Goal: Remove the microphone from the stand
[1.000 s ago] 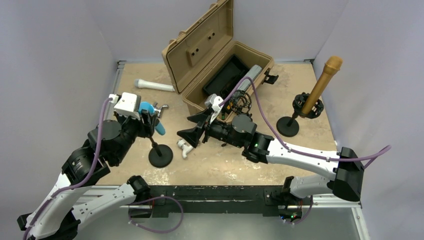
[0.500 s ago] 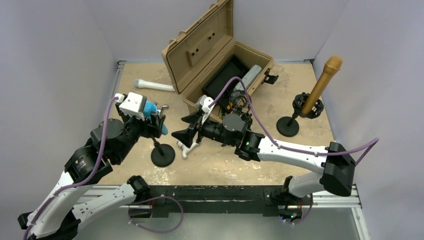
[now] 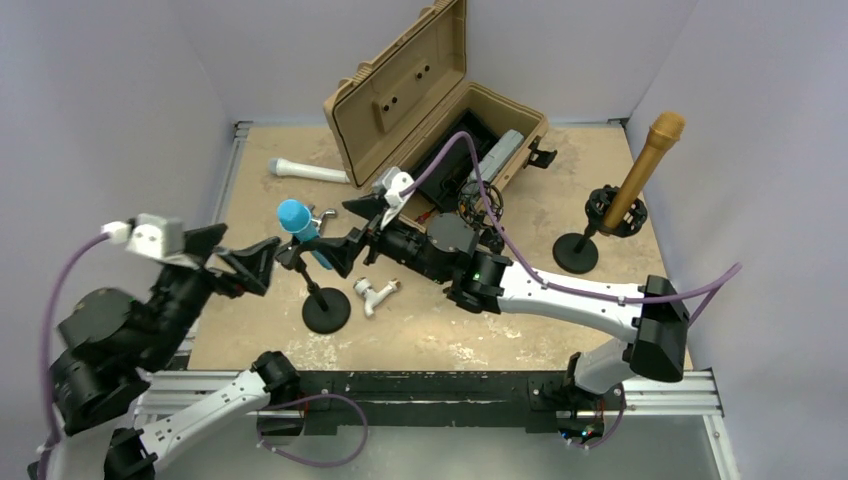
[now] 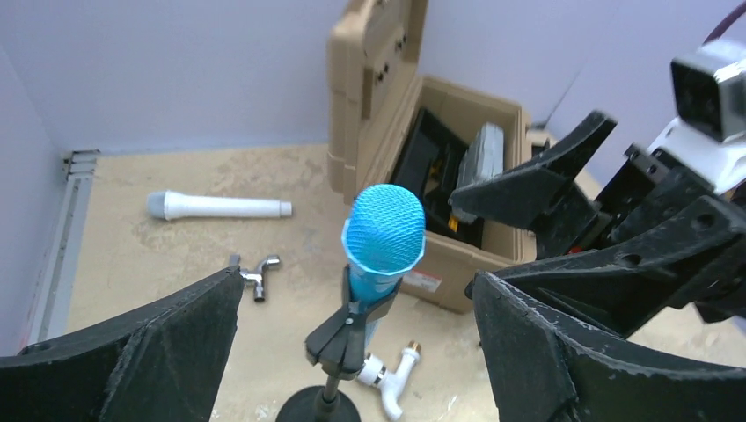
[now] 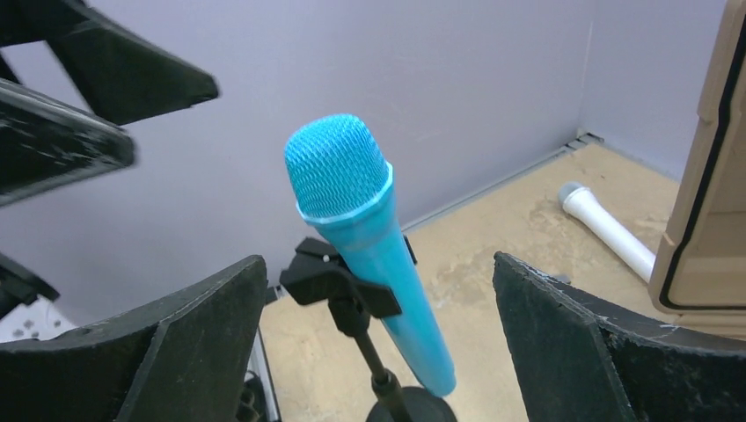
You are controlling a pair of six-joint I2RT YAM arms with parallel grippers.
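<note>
The blue microphone point(image 3: 296, 217) sits tilted in the black clip of a small round-based stand point(image 3: 325, 312). My left gripper point(image 3: 238, 262) is open to its left and clear of it. From the right, my open right gripper point(image 3: 345, 235) has its fingertips close to the microphone without touching. In the left wrist view the microphone point(image 4: 383, 236) and clip point(image 4: 347, 332) stand ahead of the left gripper point(image 4: 357, 290), between its wide fingers. The right wrist view shows the microphone point(image 5: 356, 220) and stand point(image 5: 376, 374) ahead of the right gripper point(image 5: 378, 268), nothing gripped.
An open tan case point(image 3: 440, 120) stands behind. A white microphone point(image 3: 308, 171) lies at the back left. A gold microphone point(image 3: 645, 165) stands on another stand point(image 3: 575, 252) at the right. A chrome fitting point(image 3: 322, 214) and a white pipe fitting point(image 3: 372, 293) lie near the stand.
My left gripper has opened, let go of the blue microphone and drawn back to the left. The right gripper has moved left up to the microphone and opened wider.
</note>
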